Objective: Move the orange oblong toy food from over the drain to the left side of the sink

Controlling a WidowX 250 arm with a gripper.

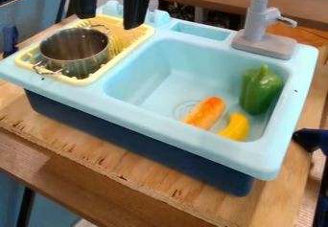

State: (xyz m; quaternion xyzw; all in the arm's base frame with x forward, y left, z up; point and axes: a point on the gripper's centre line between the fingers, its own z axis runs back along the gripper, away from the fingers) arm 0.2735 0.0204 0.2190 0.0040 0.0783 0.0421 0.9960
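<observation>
The pincer (108, 23) hangs with its fingers spread over the yellow rack (82, 82). The metal pot (76, 51) sits inside the rack, below and left of the pincer. Rightward, the sink (157, 87) holds an orange toy (206, 112), a yellow banana (236, 127) and a green pepper (259, 91); a gray faucet (257, 22) rises behind.

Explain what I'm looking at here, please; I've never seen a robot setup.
This single picture comes from a fixed camera looking down at a slant. The two black prongs at the top are a robot's gripper; its jaws stand apart, holding nothing. Nearest below is a metal pot in a yellow rack. Beside that, a light-blue toy sink contains a green pepper, a yellow banana-shaped piece and a longish orange piece. A gray faucet stands behind the basin.
</observation>
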